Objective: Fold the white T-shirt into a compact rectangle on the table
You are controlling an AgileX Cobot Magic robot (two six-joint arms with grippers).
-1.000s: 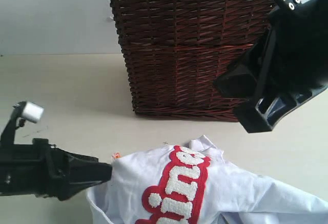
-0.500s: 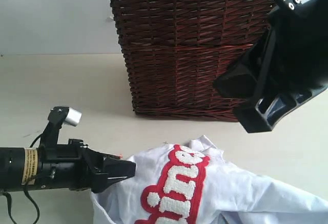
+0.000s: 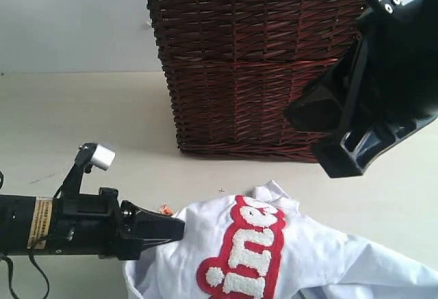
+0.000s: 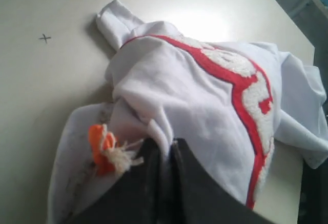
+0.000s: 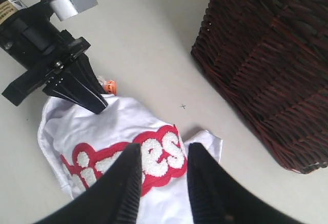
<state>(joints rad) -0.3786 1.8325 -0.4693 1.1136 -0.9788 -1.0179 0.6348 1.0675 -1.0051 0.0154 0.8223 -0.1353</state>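
The white T-shirt (image 3: pixel 308 258) lies crumpled on the table (image 3: pixel 82 121) near its front, red-outlined fuzzy lettering up. Its small orange tag (image 3: pixel 165 209) shows at the left edge. My left gripper (image 3: pixel 179 229) reaches in low from the left. In the left wrist view it (image 4: pixel 166 146) is shut on a raised fold of the T-shirt (image 4: pixel 205 90), beside the orange tag (image 4: pixel 100 143). My right gripper (image 3: pixel 311 138) hangs open well above the shirt at the right. In the right wrist view its fingers (image 5: pixel 163 149) frame the lettering of the T-shirt (image 5: pixel 82 126) without touching it.
A tall dark brown wicker basket (image 3: pixel 253 66) with white lace trim stands behind the shirt, close to my right gripper. The same basket (image 5: pixel 266 55) shows in the right wrist view. Bare table extends to the left of the basket. A small pen cross (image 4: pixel 45 38) marks the table.
My left gripper slid right to the shirt's left edge and shut on a fold there. The lettering shifted a little. The right arm has not moved.
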